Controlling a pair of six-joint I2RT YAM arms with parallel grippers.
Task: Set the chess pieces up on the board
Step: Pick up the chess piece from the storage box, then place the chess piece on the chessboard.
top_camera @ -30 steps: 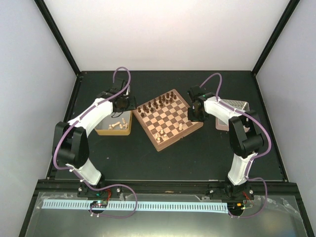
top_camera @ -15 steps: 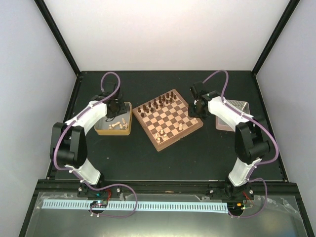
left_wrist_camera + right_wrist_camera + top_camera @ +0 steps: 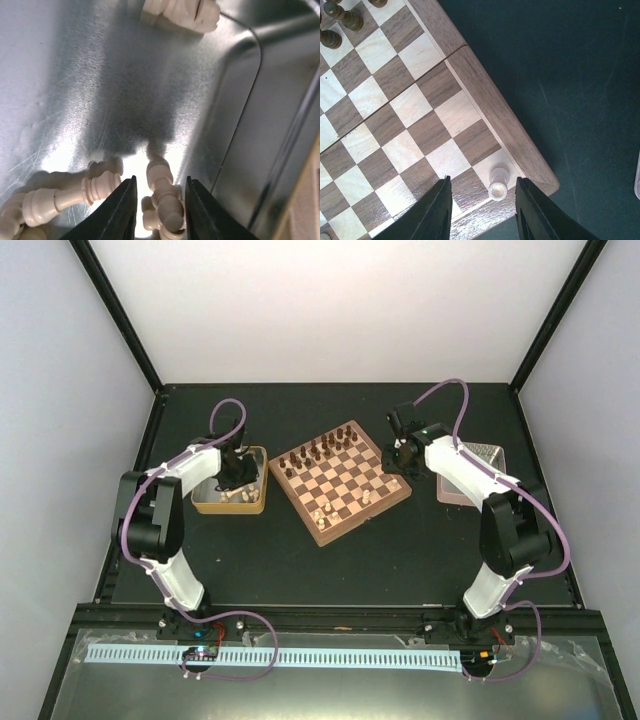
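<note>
"The board [image 3: 345, 480] sits cornerwise in the middle of the dark table [image 3: 400, 550], doesn't it?"

"It does, between the two arms. A tan tray [image 3: 230, 509] lies just off its left side. A silver tray [image 3: 487, 452] lies off its right, partly hidden under the right arm."

"And the grippers?"

"The left gripper [image 3: 160, 185] is down inside the tan tray, over its shiny metal floor. Its fingers stand either side of a cream piece [image 3: 162, 197] lying flat — close on both sides, but whether they've actually pinched it I can't tell."

"The right one?"

"The right gripper [image 3: 482, 182] hangs over the board's right-hand corner, jaws spread and gripping nothing. A cream rook [image 3: 497, 184] stands upright on the corner square between them, free of both fingers."

"The rest of the chess pieces?"

"Dark pieces [image 3: 315, 452] stand along the board's far-left edge, and a few cream ones [image 3: 322, 512] near its front corner. The tan tray holds more — a lying figure [image 3: 65, 197] just left of the fingers and another figure [image 3: 180, 10] at the far side."
</note>
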